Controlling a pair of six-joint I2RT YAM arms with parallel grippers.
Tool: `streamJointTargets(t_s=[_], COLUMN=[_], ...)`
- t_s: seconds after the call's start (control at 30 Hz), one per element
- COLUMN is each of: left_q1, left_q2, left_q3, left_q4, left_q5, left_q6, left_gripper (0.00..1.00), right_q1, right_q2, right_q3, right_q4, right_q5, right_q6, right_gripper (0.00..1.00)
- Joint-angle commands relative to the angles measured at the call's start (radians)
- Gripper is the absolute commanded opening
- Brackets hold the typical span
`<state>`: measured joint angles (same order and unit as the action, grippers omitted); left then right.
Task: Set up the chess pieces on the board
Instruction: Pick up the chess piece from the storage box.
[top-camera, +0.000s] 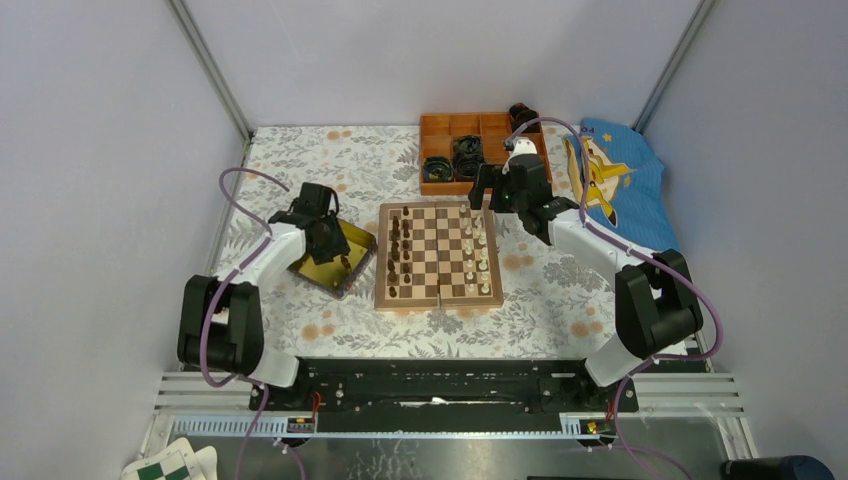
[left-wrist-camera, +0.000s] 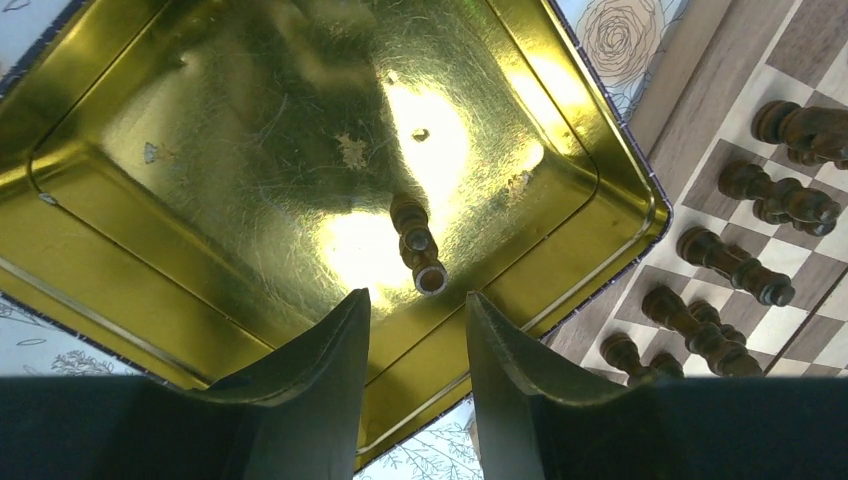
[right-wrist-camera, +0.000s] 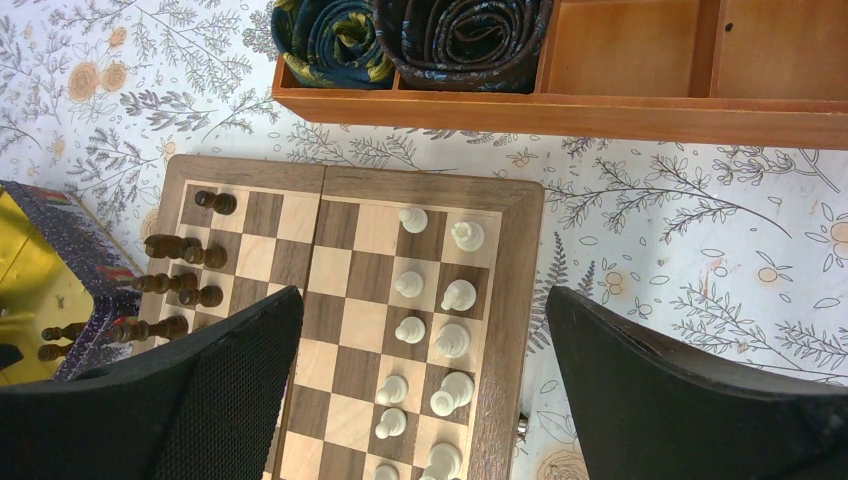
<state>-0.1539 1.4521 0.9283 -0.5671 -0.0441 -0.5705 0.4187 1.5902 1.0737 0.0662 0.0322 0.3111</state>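
Top external view: the board (top-camera: 438, 255) lies at the middle of the flowered table (top-camera: 290, 160), with free room along its near edge, an orange compartmented box (top-camera: 470, 122) holding dark coiled rolls (top-camera: 452, 160) just beyond its far edge, and a blue cloth (top-camera: 620, 180) at the far right. Dark chess pieces (top-camera: 398, 255) fill its two left columns and cream chess pieces (top-camera: 478, 250) its two right columns, leaving the middle squares open. Just beside its left edge sits a gold tray (left-wrist-camera: 120, 300) with one dark piece (left-wrist-camera: 418, 245) standing upright; the left gripper (left-wrist-camera: 415, 297) hovers over that piece with jaws apart, gripping nothing, and the right gripper (right-wrist-camera: 422, 292) hangs wide open above the board's far right part.
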Motion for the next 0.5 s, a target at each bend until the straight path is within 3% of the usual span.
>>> streamJointTargets(t_s=[0.0, 0.47], left_q1=[0.014, 0.043], left_q2=[0.032, 0.130], left_q3=[-0.013, 0.019], left_q4=[0.081, 0.105], left_q5=[0.027, 0.029], left_q6=[0.017, 0.033], left_gripper=[0.46, 0.43], right_q1=[-0.005, -0.005], right_q2=[-0.033, -0.029], right_q3=[0.002, 0.003], right_q4=[0.049, 0.050], right_q5=[-0.014, -0.014], right_q6=[0.002, 0.002], right_gripper=[1.00, 1.00])
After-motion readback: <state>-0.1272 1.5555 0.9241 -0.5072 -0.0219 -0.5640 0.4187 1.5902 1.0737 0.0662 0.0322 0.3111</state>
